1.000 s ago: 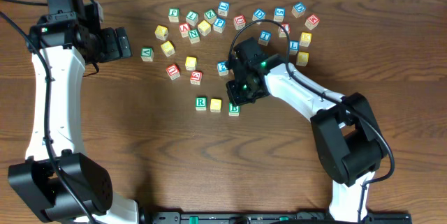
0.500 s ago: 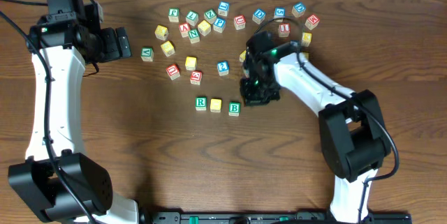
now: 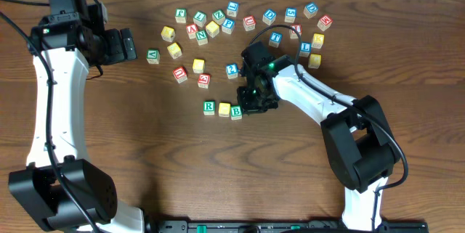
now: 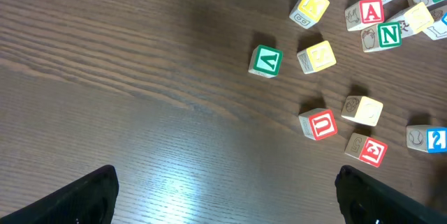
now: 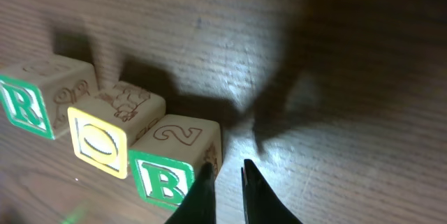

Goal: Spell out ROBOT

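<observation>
Three blocks form a row on the table: a green R (image 3: 209, 107), a yellow O (image 3: 224, 109) and a green B (image 3: 236, 112). The B sits slightly turned and touches the O. In the right wrist view they read R (image 5: 24, 105), O (image 5: 101, 144), B (image 5: 164, 178). My right gripper (image 3: 251, 105) is shut and empty, with its fingertips (image 5: 227, 175) against the B block's right side. My left gripper (image 3: 129, 46) is open and empty, up at the far left; its fingers frame bare table (image 4: 227, 182).
Several loose letter blocks lie in a cluster at the back centre (image 3: 218, 21) and back right (image 3: 312, 41). A blue 2 block (image 3: 232, 70), a red block (image 3: 204, 80) and a red U (image 4: 319, 124) lie nearer the row. A green block (image 4: 265, 61) lies leftmost.
My right gripper swung out to the right and came back left against the B block. The B slid left to touch the O and turned slightly. The left arm stayed still.
</observation>
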Robot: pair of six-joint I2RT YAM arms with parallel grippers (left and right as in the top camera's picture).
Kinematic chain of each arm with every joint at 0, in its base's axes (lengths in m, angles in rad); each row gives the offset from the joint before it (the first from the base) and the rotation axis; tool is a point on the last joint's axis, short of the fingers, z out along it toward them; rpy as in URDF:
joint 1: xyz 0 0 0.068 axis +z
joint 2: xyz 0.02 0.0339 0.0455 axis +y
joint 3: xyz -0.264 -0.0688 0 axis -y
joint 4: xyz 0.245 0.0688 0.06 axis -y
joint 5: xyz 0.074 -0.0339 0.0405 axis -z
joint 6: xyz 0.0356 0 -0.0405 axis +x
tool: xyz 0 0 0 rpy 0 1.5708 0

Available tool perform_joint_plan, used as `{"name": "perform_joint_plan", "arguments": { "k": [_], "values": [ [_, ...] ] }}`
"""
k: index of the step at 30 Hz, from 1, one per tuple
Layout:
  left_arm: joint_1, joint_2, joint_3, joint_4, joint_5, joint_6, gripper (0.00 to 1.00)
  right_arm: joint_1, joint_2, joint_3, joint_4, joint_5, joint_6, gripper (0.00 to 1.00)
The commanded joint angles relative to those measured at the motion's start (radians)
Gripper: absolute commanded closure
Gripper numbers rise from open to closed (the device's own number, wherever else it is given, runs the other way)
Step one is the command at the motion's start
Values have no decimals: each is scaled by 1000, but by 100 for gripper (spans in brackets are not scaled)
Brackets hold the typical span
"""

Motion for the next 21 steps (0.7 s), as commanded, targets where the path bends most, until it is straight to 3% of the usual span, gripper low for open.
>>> {"name": "perform_joint_plan", "arguments": {
  "k": [1, 9, 15, 17, 21],
  "values": [
    [3, -15, 21, -2, 9, 3, 2, 9, 7, -5, 13, -11, 15, 91],
    [3, -15, 21, -2, 9, 3, 2, -5, -2, 8, 9, 3, 11, 96],
    [3, -15, 21, -2, 9, 3, 2, -82, -47, 162, -112, 85, -47, 92],
    [3, -15, 21, -2, 9, 3, 2, -104, -50, 236, -143, 111, -77, 85],
    [3, -15, 21, -2, 9, 3, 2, -128, -50, 320, -98, 161, -108, 59]
  ]
}}
